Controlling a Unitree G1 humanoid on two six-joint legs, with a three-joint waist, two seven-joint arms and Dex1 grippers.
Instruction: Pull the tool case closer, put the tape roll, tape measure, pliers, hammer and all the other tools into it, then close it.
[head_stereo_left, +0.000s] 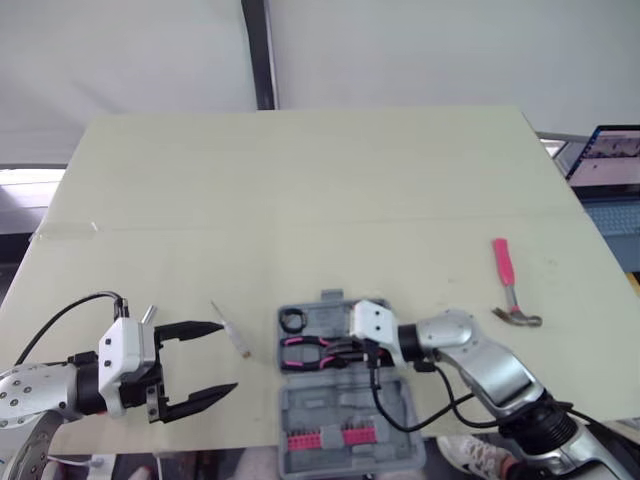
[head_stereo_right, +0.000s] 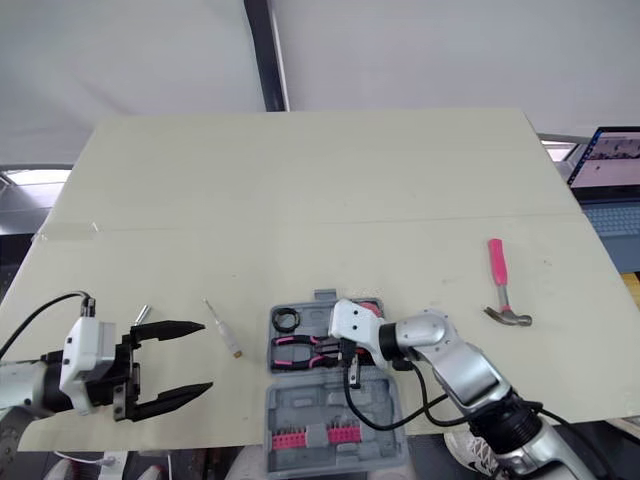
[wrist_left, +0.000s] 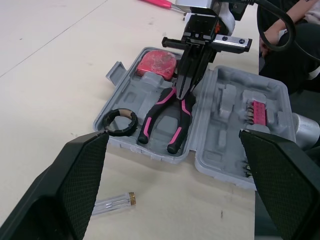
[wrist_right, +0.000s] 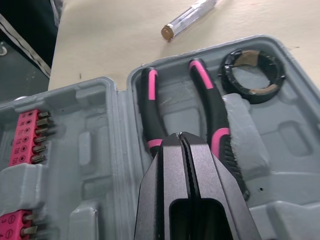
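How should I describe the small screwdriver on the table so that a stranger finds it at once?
Find the open grey tool case at the near edge of the table. On the table to the robot's left of it, before the open left end effector, lies the screwdriver. It is thin with a clear handle, unlike the pink-handled hammer on the right.

bg: pale cream table (head_stereo_left: 300, 180) fills mid frame | plain white wall (head_stereo_left: 120, 60) across top | dark vert. post (head_stereo_left: 258, 50) top centre | open laptop (head_stereo_left: 612, 155), screen lit, right edge | light bright, even
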